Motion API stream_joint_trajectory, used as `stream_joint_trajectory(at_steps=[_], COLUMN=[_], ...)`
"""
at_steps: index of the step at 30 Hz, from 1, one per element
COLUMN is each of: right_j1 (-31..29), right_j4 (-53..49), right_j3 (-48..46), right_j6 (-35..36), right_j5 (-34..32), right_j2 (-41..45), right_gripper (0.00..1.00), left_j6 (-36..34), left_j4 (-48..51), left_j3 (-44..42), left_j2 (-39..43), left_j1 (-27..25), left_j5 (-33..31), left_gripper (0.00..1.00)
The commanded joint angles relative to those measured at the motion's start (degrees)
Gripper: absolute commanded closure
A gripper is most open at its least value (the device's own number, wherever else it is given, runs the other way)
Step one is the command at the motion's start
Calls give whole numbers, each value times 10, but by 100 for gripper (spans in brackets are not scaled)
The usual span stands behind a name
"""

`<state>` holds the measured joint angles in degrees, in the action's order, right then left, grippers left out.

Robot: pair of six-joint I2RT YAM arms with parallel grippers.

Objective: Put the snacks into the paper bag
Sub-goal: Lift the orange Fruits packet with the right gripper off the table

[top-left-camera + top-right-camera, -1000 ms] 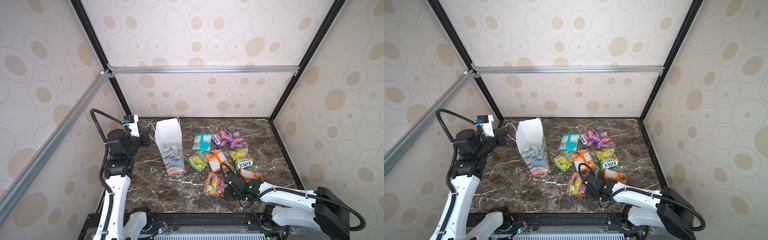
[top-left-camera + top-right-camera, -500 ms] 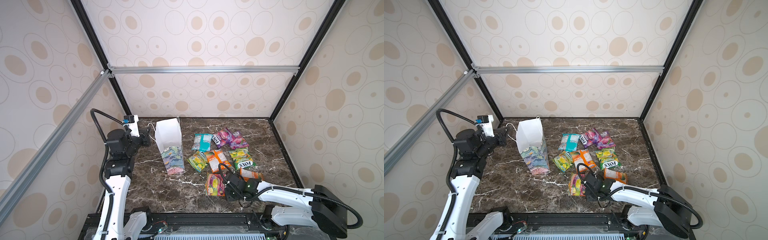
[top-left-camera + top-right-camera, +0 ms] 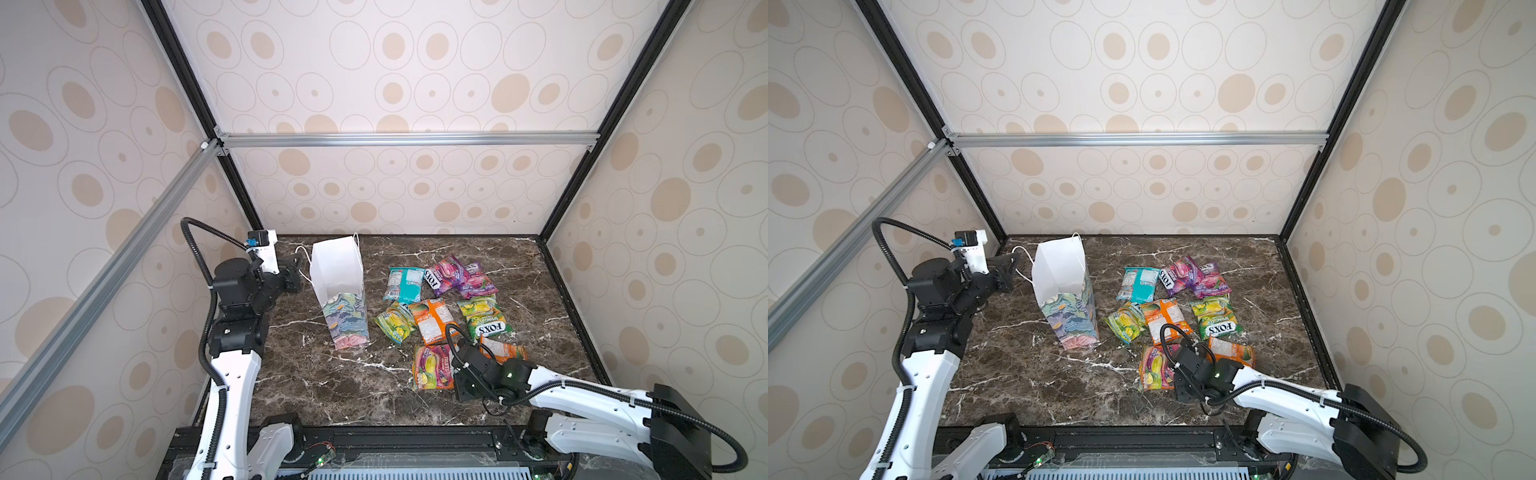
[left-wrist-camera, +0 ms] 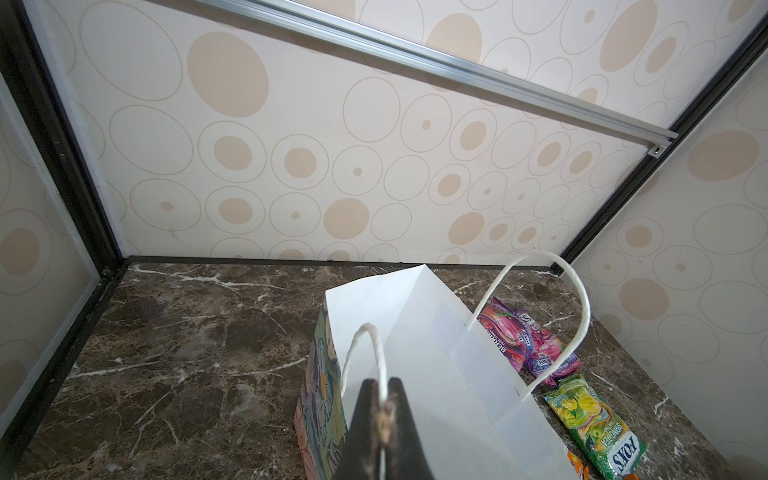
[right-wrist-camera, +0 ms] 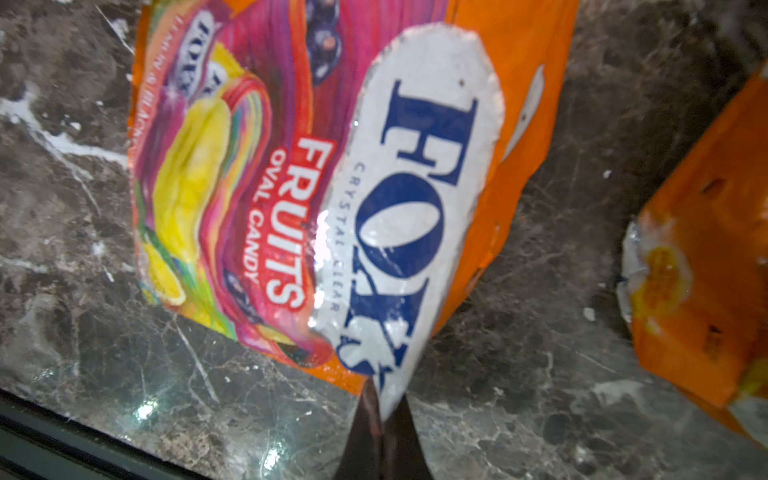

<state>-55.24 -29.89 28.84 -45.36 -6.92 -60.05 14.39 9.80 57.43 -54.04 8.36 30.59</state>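
The paper bag (image 3: 337, 266) stands upright at the back left of the counter (image 3: 332, 386), mouth open upward. What you can see of its inside is plain white paper, and floral print shows on its front face. Your left gripper (image 4: 381, 409) is pinched together on the near cord handle (image 4: 368, 338), with the cord caught between its closed jaws. The far handle (image 4: 579, 307) arches free above the rim.

Your right gripper (image 5: 382, 409) is clamped on one edge of the fruit packet (image 5: 374, 187). This packet lies nearest the counter's front edge and curls up at the pinched end.

The other snacks (image 3: 1165, 318) lie flat to the right of the bag, outside it:
- a teal packet (image 3: 405, 284);
- two purple-pink packets (image 3: 446, 272), touching, at the back;
- a green-yellow packet (image 3: 397, 322) touching an orange packet (image 3: 432, 320);
- a green packet (image 3: 484, 318);
- a second orange packet (image 3: 505, 351) just beside your right wrist.

A strip of bare counter separates the bag from the green-yellow packet, and open counter runs from the bag to the front edge. The counter is dark brown marble with white veins. The walls (image 3: 415, 62) are cream with beige circles, framed by black posts (image 3: 572, 183) and an aluminium rail (image 3: 407, 138).
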Motion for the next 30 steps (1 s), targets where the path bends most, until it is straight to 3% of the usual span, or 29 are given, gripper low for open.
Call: stream_joint_trajectory(at_steps=[1,20,30], right_j1=[-3,-7,-6], right_j4=[-23,-54,-54], right_j3=[11,57,83], right_j6=[8,109,133], right_j5=[-33,-67,-71], right_j2=[25,118,97], right_gripper=[100,100,100], left_j6=[0,0,1], left_j4=[-18,-22,-25], left_j3=[0,-1,-3], left_j2=[9,10,12], left_j1=[5,5,5], left_j5=[8,18,19], left_gripper=[100,100,100])
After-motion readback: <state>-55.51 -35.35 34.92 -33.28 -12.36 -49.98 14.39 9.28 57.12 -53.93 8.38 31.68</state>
